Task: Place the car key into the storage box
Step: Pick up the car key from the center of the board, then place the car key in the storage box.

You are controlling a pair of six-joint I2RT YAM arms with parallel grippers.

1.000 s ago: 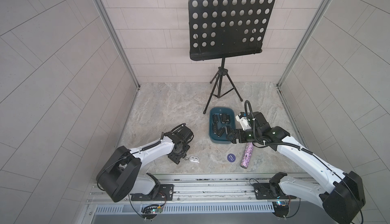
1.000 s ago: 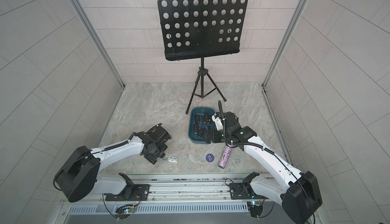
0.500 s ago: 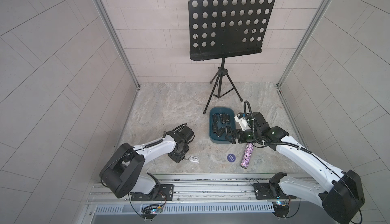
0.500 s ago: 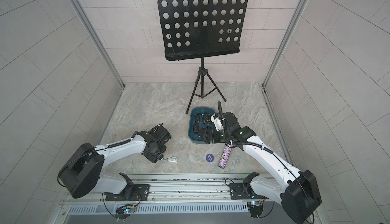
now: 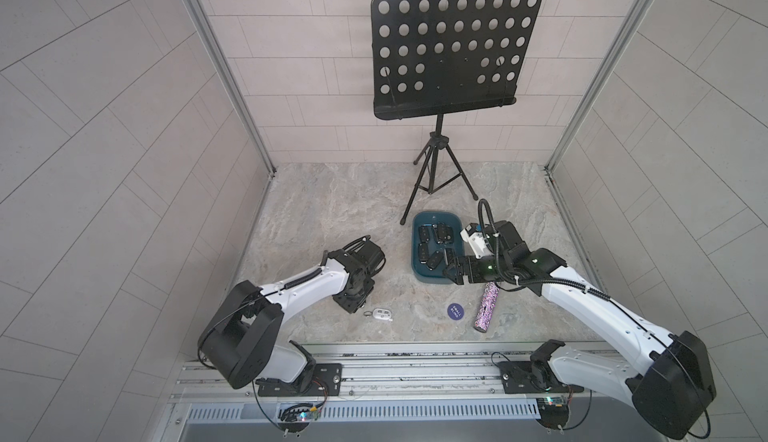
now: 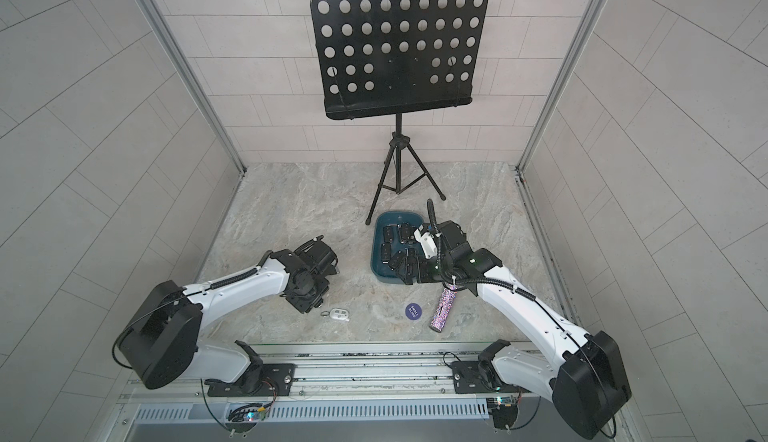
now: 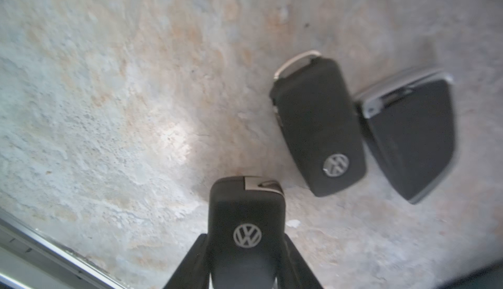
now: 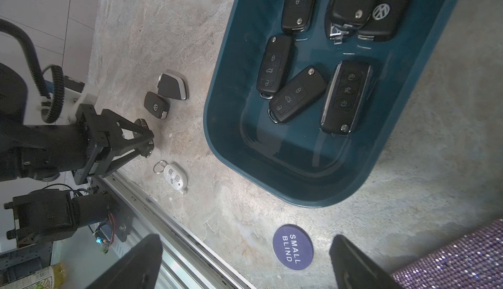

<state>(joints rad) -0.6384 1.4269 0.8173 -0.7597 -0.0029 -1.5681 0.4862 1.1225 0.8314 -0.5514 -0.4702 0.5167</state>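
Left gripper clenched on the car key, low over the table, well apart from the storage box; right gripper spread wide by the box's near end. Music stand stands behind. Glitter tube, blue disc, white remote and two loose fobs lie nearby. The box holds several black fobs.

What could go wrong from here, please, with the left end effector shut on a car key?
1. The left end effector grips the car key with its front sticking out past the fingertips; it might slip when lifted.
2. The right end effector hangs open beside the storage box; the arms could collide at the drop.
3. The neighbouring key and the chrome-edged fob lie close and could get nudged.
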